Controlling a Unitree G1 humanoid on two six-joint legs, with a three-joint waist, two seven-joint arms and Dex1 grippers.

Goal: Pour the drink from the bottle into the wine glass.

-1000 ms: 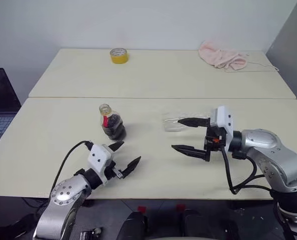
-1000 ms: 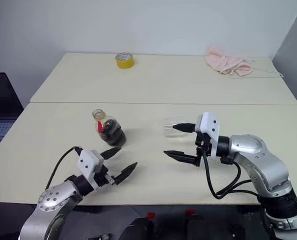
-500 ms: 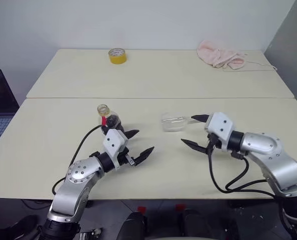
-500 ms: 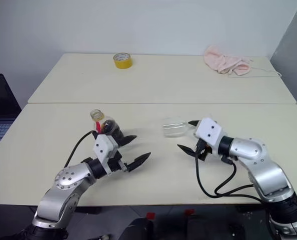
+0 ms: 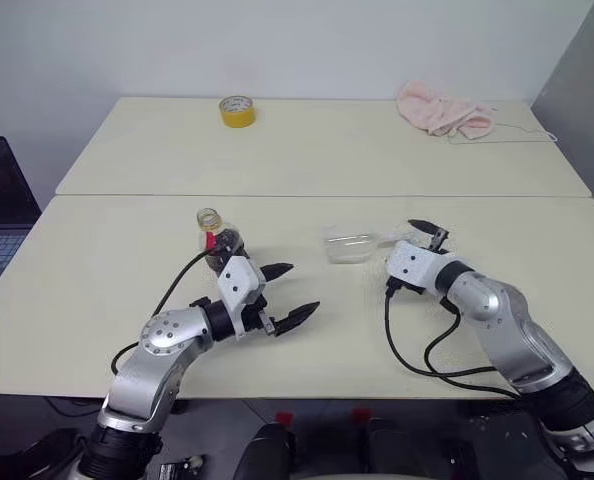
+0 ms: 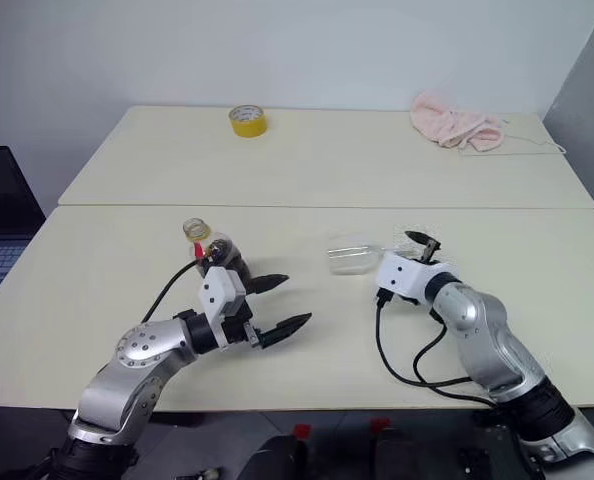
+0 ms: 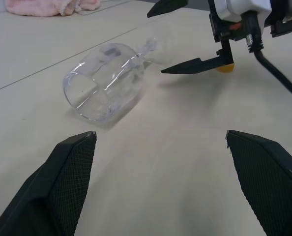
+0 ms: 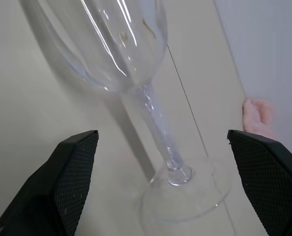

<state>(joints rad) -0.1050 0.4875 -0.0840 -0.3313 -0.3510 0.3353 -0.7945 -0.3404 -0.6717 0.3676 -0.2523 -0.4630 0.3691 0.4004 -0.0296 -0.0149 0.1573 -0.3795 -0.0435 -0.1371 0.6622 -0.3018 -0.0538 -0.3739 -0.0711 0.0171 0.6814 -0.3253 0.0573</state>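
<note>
The wine glass lies on its side on the near table, empty, near the middle and a little toward my right. Its long axis runs almost left to right: the open mouth of the bowl looks toward my left arm, and the stem and round foot point toward my right arm. My right claw is the nearer one. It sits just beside the foot end, its two fingers spread wide on either side of the stem with nothing between them touching yet. I judge the glass must first be picked up by the stem and stood upright, and this side is the good one for that, because the stem lies straight in front of the fingers. The bottle stands upright to the left of the glass, well apart from it, with the dark drink in its lower part. My left claw hangs just in front of the bottle, also spread wide and holding nothing, pointing toward the mouth of the glass.
</note>
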